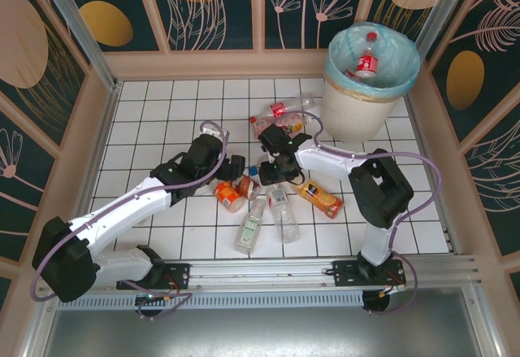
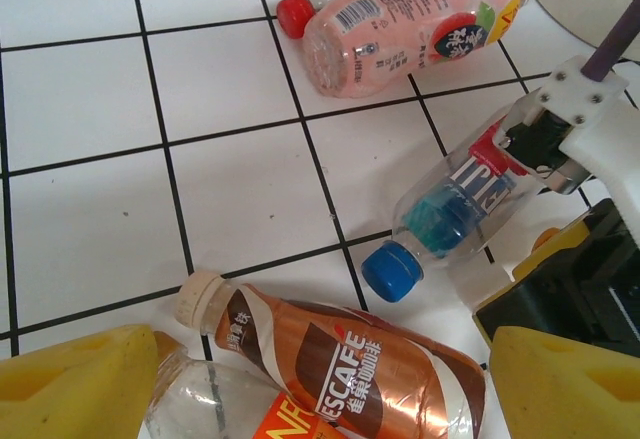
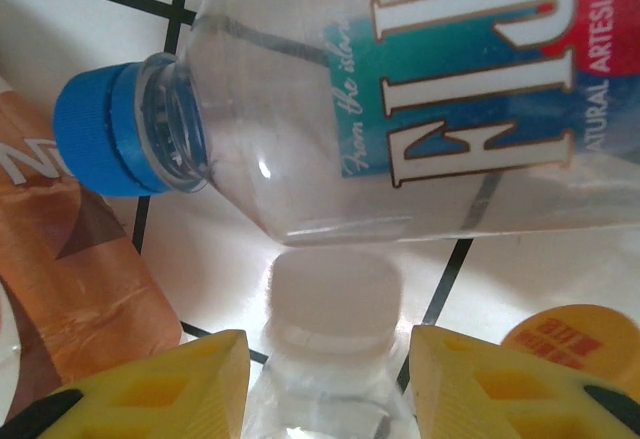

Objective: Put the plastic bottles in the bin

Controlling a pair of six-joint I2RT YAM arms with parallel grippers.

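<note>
My left end effector (image 2: 325, 364) wide apart over brown coffee bottle (image 2: 380, 379). My right end effector (image 3: 330, 354) straddles white-capped bottle (image 3: 330, 304), cannot tell if clamped. Fiji bottle (image 3: 430, 129) at 12 o'clock.

L arm (image 1: 122, 215) & R arm (image 1: 333, 160): white shells, black joint blocks, black bases (image 1: 162, 276). Purple cable (image 1: 426, 186) loops along each. L claw (image 1: 236, 167) & R claw (image 1: 273, 171): black bodies, yellow fingers (image 2: 70, 384) w/ moulded pockets. R wrist's white plate (image 2: 585, 124) has small screws.
</note>
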